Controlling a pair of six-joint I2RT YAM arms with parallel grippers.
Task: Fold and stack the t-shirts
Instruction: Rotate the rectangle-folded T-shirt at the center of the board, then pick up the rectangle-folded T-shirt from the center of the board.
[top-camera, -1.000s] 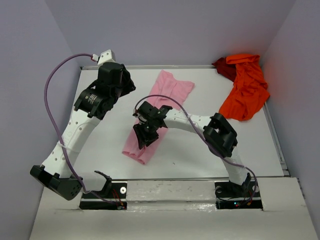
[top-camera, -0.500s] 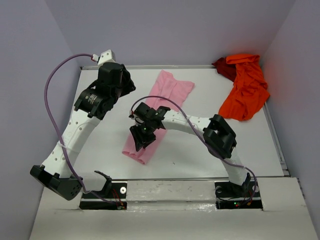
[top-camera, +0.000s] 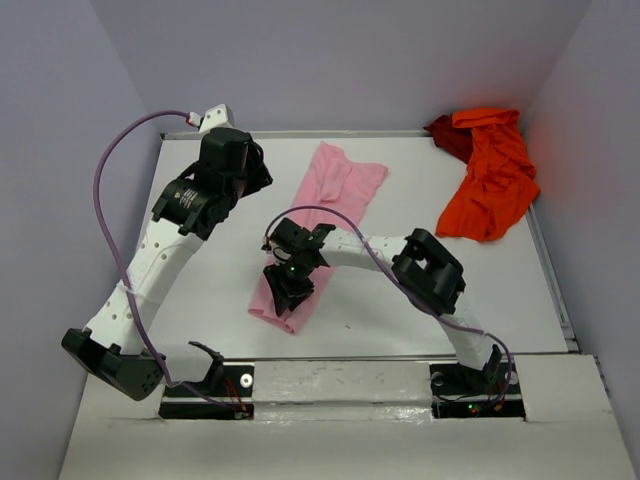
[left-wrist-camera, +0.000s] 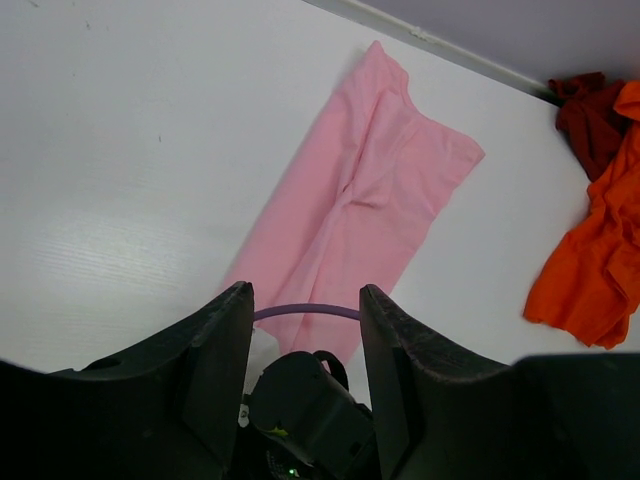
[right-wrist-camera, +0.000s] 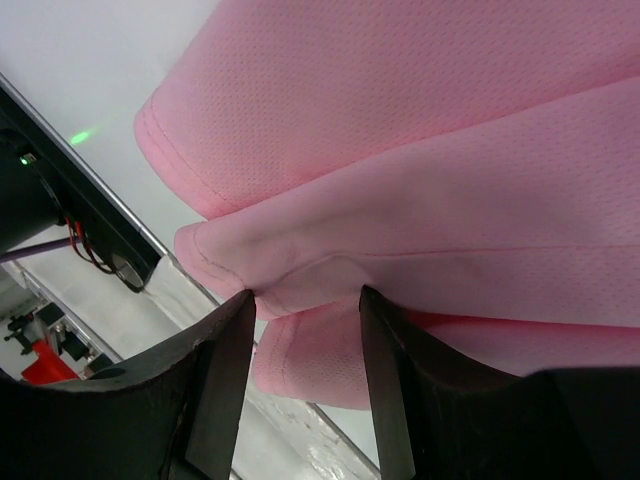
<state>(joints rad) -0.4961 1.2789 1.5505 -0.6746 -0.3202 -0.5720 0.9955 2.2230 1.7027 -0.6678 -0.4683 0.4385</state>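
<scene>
Right gripper (top-camera: 290, 290) came nearer; pink t-shirt (top-camera: 335, 185) directly beneath.

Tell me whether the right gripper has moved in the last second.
Yes. The right gripper moved nearer the table's front edge, along the pink t-shirt.

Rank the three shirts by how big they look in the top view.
1. Pink shirt and orange shirt: too close to rank; the right arm covers part of the pink one.
2. Dark red shirt: smallest, only a small patch shows beside the orange one.
</scene>
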